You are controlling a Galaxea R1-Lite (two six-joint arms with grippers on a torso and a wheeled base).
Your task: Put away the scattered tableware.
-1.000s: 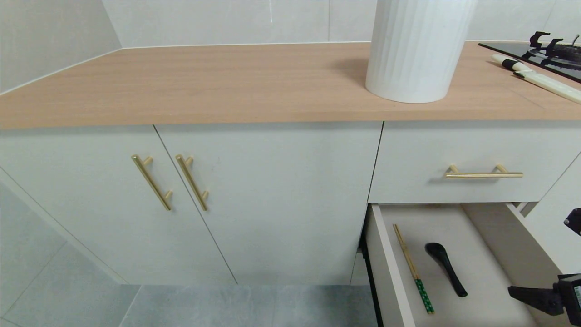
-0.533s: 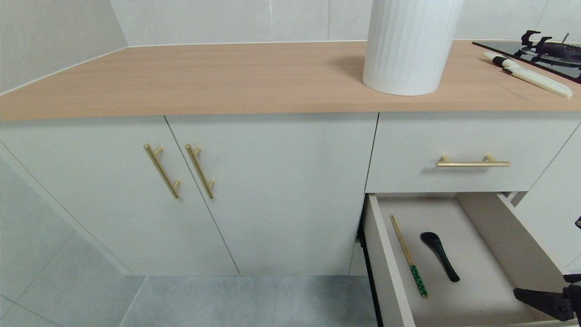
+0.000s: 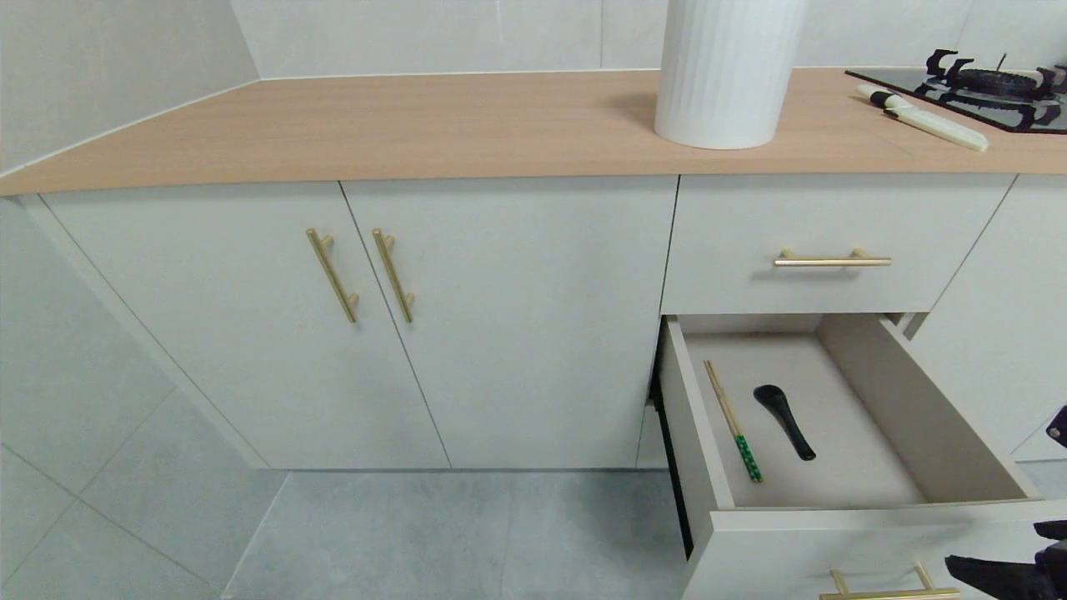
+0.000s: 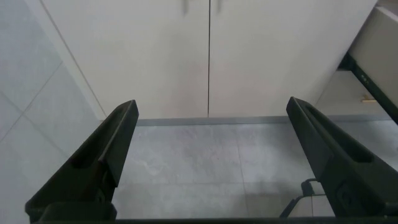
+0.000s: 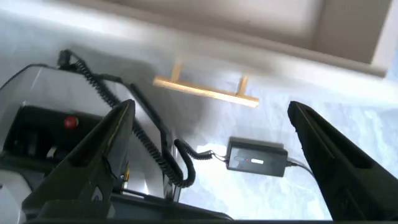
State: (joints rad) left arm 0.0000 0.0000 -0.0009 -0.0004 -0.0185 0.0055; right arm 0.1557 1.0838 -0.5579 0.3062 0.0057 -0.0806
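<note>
A pair of wooden chopsticks with green patterned ends (image 3: 733,422) lies beside a glossy black spoon (image 3: 783,421), not touching it. Both rest flat on the floor of the pulled-out white lower drawer (image 3: 875,518). My left gripper (image 4: 211,107) hangs over the grey tiled floor (image 4: 199,168), fingers spread wide. My right gripper (image 5: 211,107), equally spread, sits near the drawer's brass handle (image 5: 205,92). Above, a wooden countertop (image 3: 417,117) carries a white ribbed cylinder (image 3: 725,75).

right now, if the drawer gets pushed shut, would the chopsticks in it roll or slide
The chopsticks look thin, stiff and light, so they probably shift easily. Lying lengthwise along the open drawer, they would likelier slide than roll.
</note>
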